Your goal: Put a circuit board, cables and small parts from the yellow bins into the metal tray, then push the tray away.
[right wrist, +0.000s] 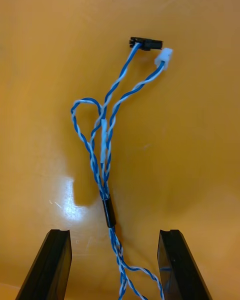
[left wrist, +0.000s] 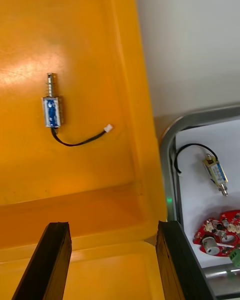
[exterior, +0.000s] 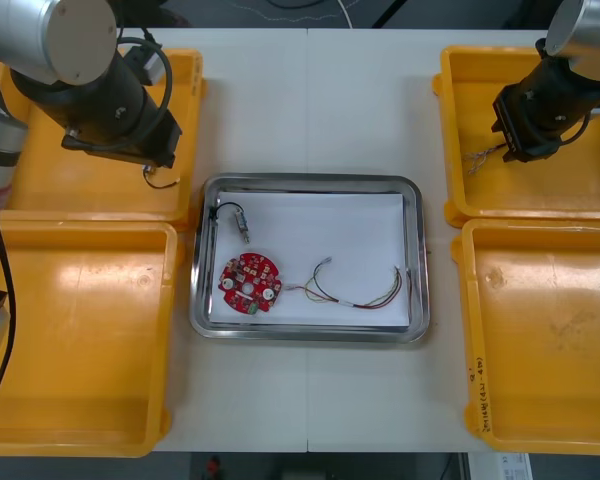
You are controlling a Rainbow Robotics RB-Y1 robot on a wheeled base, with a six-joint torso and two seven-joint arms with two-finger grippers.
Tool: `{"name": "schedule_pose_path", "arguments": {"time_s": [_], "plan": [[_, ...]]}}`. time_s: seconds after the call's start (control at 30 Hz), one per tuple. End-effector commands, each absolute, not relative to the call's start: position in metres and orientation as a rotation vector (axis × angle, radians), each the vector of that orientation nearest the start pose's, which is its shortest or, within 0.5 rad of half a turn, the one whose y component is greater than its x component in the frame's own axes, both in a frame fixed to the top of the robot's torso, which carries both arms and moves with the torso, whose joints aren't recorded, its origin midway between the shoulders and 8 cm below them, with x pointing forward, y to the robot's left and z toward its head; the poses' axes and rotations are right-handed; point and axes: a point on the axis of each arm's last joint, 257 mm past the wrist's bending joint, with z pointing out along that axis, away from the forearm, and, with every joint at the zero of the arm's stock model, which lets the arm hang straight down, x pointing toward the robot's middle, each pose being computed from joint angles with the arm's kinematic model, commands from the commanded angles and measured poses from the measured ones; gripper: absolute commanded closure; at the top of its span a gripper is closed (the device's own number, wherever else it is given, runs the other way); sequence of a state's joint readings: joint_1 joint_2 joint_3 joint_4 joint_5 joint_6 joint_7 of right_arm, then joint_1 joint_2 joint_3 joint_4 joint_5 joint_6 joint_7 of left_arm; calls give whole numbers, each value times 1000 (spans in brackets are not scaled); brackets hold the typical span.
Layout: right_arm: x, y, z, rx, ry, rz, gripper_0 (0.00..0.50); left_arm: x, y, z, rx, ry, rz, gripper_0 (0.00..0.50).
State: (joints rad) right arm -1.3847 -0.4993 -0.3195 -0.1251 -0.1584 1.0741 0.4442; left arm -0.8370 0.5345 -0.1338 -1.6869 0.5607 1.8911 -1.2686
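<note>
The metal tray (exterior: 416,260), white inside, holds a round red circuit board (exterior: 248,283), a small metal part (exterior: 240,222) on a black lead, and a red and yellow cable (exterior: 365,295). My right gripper (right wrist: 113,235) hangs open over the far right yellow bin (exterior: 580,195). A twisted blue and white cable (right wrist: 105,155) runs between its fingers, untouched. Over the far left yellow bin (exterior: 185,85) my left gripper (left wrist: 113,225) is open and holds nothing. Beyond its fingers, another small metal part (left wrist: 52,111) with a black lead lies on the bin floor.
The near left bin (exterior: 80,330) and near right bin (exterior: 540,330) flank the tray. In the left wrist view, the tray's corner (left wrist: 170,140) sits just past the bin wall, with the circuit board (left wrist: 220,230) inside. Bare table stretches beyond the tray.
</note>
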Motion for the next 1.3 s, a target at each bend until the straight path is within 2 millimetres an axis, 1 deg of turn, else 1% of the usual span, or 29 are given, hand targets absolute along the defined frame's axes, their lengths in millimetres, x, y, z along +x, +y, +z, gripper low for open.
{"name": "schedule_pose_path", "arguments": {"time_s": [0.03,0.1,0.2,0.43,0.67,0.77,0.83,0.87,0.9,0.93,1.1,1.17,1.27,1.3], "plan": [[660,-318,-164,1661,2091,470,0,547,249,-86,215,2551,35,0],[660,-314,-166,1663,2097,473,0,554,256,-86,234,2537,29,0],[658,-311,-171,1669,2103,475,0,564,259,-87,256,2513,16,0],[650,-310,-193,1682,2130,444,0,590,268,-99,304,2469,0,0],[643,-308,-212,1723,2136,469,0,603,282,-113,349,2455,30,0],[640,-310,-217,1729,2142,456,0,608,281,-115,350,2441,20,0],[638,-311,-219,1731,2149,446,0,610,279,-120,355,2444,19,0],[636,-310,-220,1734,2154,443,102,612,278,-123,356,2440,16,0],[636,-310,-220,1734,2154,443,102,612,278,-123,356,2440,16,0],[634,-310,-222,1740,2162,437,500,615,274,-131,353,2440,0,0],[632,-309,-222,1741,2173,432,500,623,275,-143,342,2435,-5,0],[632,-311,-219,1733,2176,424,500,626,275,-151,338,2435,-4,0],[632,-314,-215,1728,2180,413,500,629,274,-154,336,2429,-6,0],[632,-316,-203,1717,2189,400,500,630,272,-160,337,2431,-10,0]]}}
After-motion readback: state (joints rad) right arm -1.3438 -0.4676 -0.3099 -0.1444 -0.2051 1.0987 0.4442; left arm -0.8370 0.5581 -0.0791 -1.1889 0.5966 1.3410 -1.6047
